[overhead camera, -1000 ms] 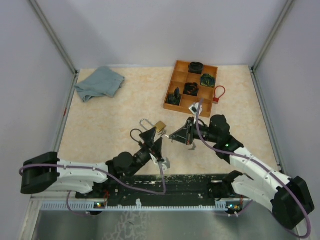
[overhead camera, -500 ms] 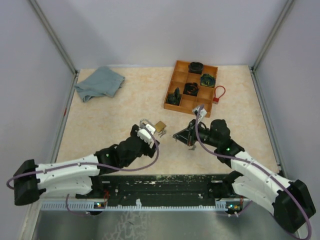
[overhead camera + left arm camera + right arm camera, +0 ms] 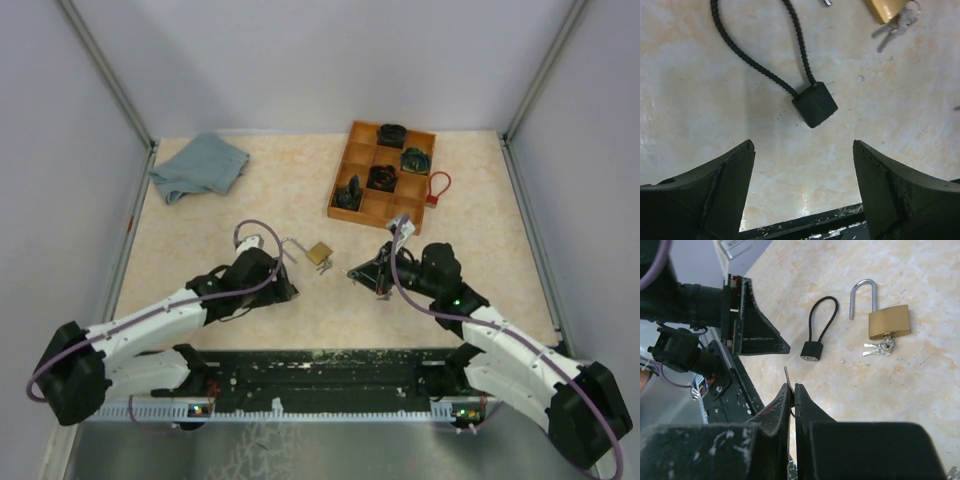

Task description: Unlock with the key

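The right gripper (image 3: 792, 386), pinched shut, holds a thin key (image 3: 786, 374) blade-forward, ready for insertion. The left gripper (image 3: 802, 145) gapes empty above the black cable lock (image 3: 814, 104) at frame centre, probably to steady it; the brass padlock (image 3: 889, 321) lies upper right.

Left hand (image 3: 802, 146) spread wide and low, right hand (image 3: 792, 386) pinched shut, both arms reaching forward
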You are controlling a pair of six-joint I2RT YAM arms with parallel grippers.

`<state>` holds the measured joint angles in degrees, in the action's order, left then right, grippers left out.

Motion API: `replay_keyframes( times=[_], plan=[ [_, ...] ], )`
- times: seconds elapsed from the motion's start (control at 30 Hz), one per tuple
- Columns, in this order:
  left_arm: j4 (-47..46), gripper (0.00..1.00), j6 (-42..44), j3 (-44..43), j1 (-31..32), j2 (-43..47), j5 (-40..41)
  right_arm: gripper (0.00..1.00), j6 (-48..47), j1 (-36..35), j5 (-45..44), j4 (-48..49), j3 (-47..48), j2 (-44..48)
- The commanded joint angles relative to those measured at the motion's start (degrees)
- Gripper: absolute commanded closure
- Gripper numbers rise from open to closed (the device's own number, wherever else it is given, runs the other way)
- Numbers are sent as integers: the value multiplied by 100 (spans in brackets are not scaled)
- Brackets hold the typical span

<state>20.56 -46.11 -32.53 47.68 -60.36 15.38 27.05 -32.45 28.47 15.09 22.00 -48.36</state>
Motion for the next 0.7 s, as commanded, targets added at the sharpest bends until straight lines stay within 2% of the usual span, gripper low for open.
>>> replay_keyframes(
  times=[0.0,0.13,0.33,0.47,0.67],
  plan=[
    [481,15,-809,-349,-519,-556,-898,100,-68,29,-3,426,-62,151],
    [823,20,-1073,-884,-797,-1294,-1062,100,-68,27,5,476,-123,190],
    [2261,21,-1370,-2252,-795,-2678,-794,100,-114,35,21,583,-191,188],
    [2226,23,-1389,-2406,-795,-3137,-1117,100,-132,32,57,620,-206,184],
    [2120,30,-1422,-2477,-795,-3374,-1008,100,-147,27,97,627,-246,265]
  ],
)
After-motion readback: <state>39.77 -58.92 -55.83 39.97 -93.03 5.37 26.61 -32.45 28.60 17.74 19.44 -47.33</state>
